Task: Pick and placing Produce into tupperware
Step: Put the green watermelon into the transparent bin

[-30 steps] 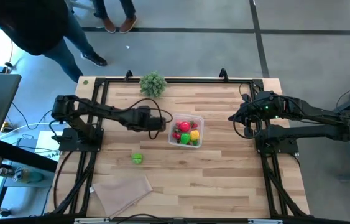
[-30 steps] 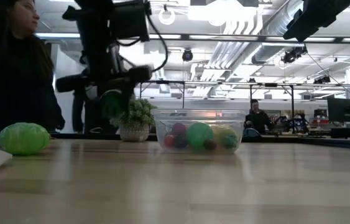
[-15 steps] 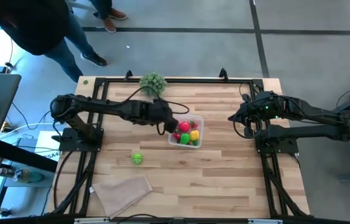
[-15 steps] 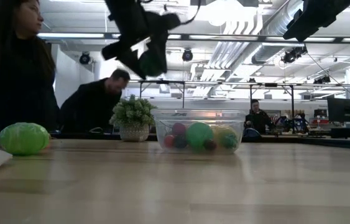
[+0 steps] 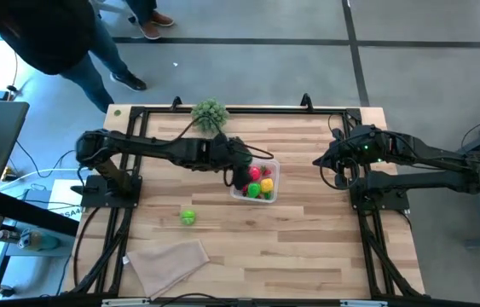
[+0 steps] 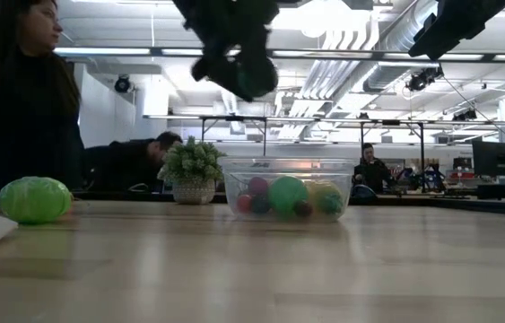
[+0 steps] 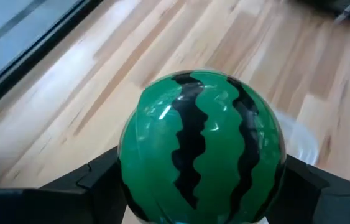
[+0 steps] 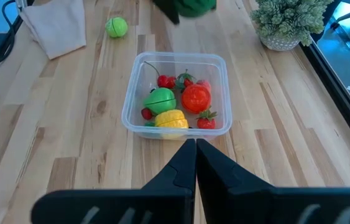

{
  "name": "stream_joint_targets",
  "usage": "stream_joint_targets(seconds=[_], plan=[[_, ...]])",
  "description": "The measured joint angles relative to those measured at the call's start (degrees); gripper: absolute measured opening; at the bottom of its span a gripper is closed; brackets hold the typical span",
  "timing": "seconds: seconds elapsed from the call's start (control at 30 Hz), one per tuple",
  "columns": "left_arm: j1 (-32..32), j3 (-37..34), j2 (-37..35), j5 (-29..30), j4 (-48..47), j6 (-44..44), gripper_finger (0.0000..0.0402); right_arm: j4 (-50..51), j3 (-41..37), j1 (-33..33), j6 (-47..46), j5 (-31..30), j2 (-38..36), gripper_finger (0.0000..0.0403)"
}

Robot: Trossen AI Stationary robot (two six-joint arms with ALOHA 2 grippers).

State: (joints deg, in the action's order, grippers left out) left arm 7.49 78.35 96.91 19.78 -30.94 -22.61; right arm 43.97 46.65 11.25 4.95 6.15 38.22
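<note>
My left gripper (image 5: 240, 173) hangs above the left rim of the tupperware (image 5: 256, 181), shut on a green toy watermelon ball with dark stripes (image 7: 202, 146). In the low view the ball (image 6: 254, 79) is well above the clear container (image 6: 288, 190). Inside the tupperware lie red, green and yellow produce pieces (image 8: 173, 102). A second green ball (image 5: 187, 217) rests on the table nearer the front. My right gripper (image 8: 194, 155) waits shut at the table's right side, holding nothing. My left gripper pinches the watermelon ball by two opposite sides (image 7: 130, 171) between its two fingers (image 7: 94, 183). The fingers slant down and toward the table's right. The ball is lifted clear of the table, over the tupperware's left edge.
A small bushy plant in a pot (image 5: 210, 112) stands at the far edge behind the container. A beige folded cloth (image 5: 170, 260) lies near the front left. People stand beyond the table's far left corner (image 5: 69, 43).
My left gripper has risen and gone toward the table's right edge, from beside the tupperware to above its left rim. Its wrist has rolled on the way. The watermelon ball has stayed between its fingers.
</note>
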Motion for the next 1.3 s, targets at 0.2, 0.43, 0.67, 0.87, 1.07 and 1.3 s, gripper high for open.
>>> stream_joint_targets(seconds=[0.2, 0.43, 0.67, 0.87, 1.07, 1.3], plan=[[0.0, -0.07, 5.71, -2.56, 2.97, 0.32, 0.0277, 0.0, 0.0, 0.0, 0.0, 0.02, 0.02, 0.0002], [0.0, -0.04, 10.08, -5.68, 4.53, 0.78, 0.0278, -0.01, -0.01, -0.02, 0.0, 0.02, 0.02, 0.0002], [0.0, -0.07, 12.69, -8.05, 4.16, 4.01, 0.0278, 0.0, -0.02, 0.0, 0.0, 0.01, 0.01, 0.0002], [0.0, -0.07, 12.82, -9.37, 2.77, 5.09, 0.0278, -0.02, -0.02, 0.0, 0.0, 0.02, 0.0, 0.0002], [0.03, -0.08, 13.71, -9.82, 1.92, 5.37, 0.0278, -0.02, -0.02, -0.02, 0.0, 0.02, 0.02, 0.0002], [0.0, -0.11, 14.92, -9.91, 2.53, 5.55, 0.0278, -0.02, -0.02, 0.0, 0.0, 0.0, 0.02, 0.0002]])
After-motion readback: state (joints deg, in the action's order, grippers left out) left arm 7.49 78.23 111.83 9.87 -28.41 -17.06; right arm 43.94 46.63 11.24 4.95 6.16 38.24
